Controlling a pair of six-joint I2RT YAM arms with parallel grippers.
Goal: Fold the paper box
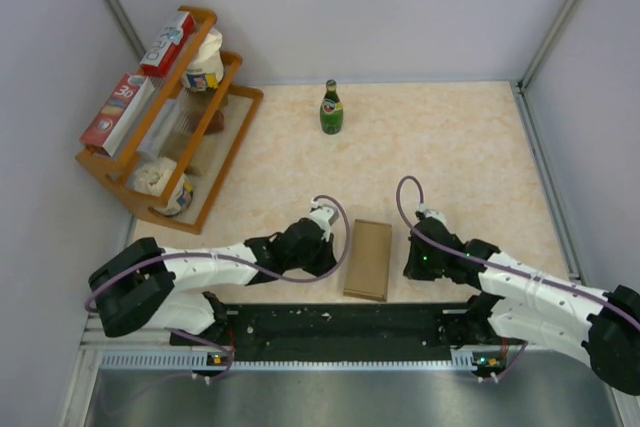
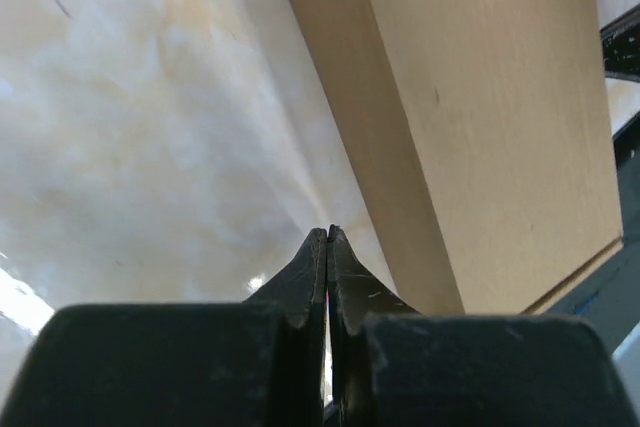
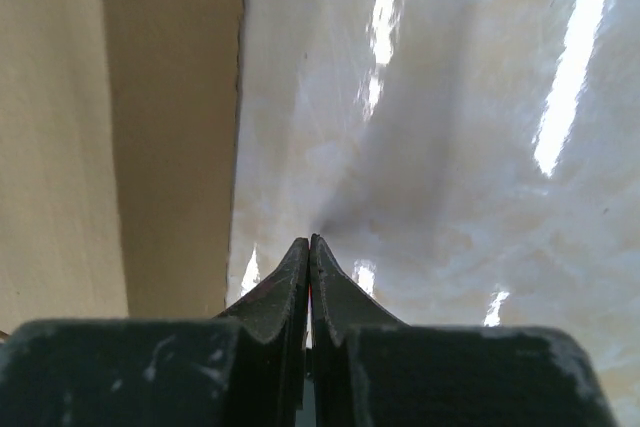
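1. The paper box [image 1: 368, 259] lies flat as a closed brown carton on the table [image 1: 450, 147], with an arm on each side of it.
2. Left gripper [image 2: 328, 232]: the jaws are pressed together and hold nothing. The tip sits just beside the box's left long wall; whether it touches can't be told.
3. Right gripper [image 3: 309, 240]: the jaws are also pressed together and empty. It is on bare tabletop near the box's right wall, with a visible gap.
4. In the top view, the wrists hide both sets of fingertips.
5. Each wrist view crops the box to one side wall plus part of the top face. The flaps and end closures aren't visible.
6. The box's near end meets the black strip [image 1: 340, 322]. Overlap can't be judged.
7. The right arm's elbow is cut off by the frame edge.
8. There is no print on the box.
9. A green bottle [image 1: 331, 108] stands beyond the box's far end, well apart. Its label is too small to read.
10. A wooden rack [image 1: 140, 182] sits far-left of the box.
11. The rack holds two red-and-white printed boxes [image 1: 167, 43] whose lettering is not legible, and two white tubs [image 1: 204, 65] partly hidden by the rails.
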